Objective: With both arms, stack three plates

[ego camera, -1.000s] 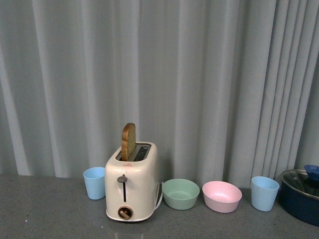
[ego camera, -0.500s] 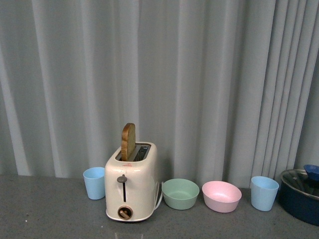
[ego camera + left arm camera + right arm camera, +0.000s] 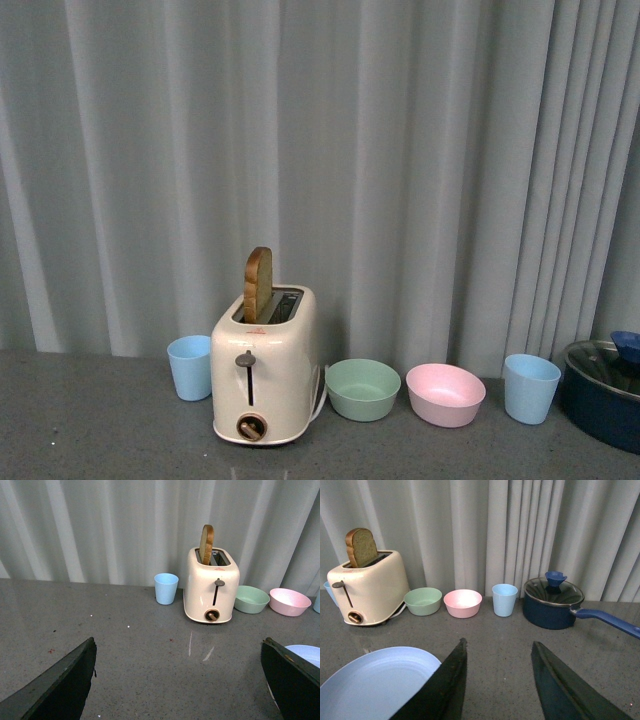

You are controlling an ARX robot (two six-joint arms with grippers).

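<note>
Only one plate shows: the light blue plate point(image 3: 377, 682), flat on the grey surface point(image 3: 140, 650), in front of the toaster point(image 3: 367, 587), just beside the right gripper point(image 3: 497, 680). Its edge also peeks into the left wrist view point(image 3: 305, 654). Pink and cream plates are in no view.

Right jaws are parted with nothing between them. Left gripper point(image 3: 177, 685) has its jaws spread very wide, also empty.

Probably the pick-up approach is in hand, nothing stacked yet. Advice:
- take the blue plate at its near rim, one finger under, one over
- come in low; the shallow rim gives little to bite
- lift level, stay clear of the green bowl point(image 3: 422, 601) and pink bowl point(image 3: 463, 603) behind
</note>
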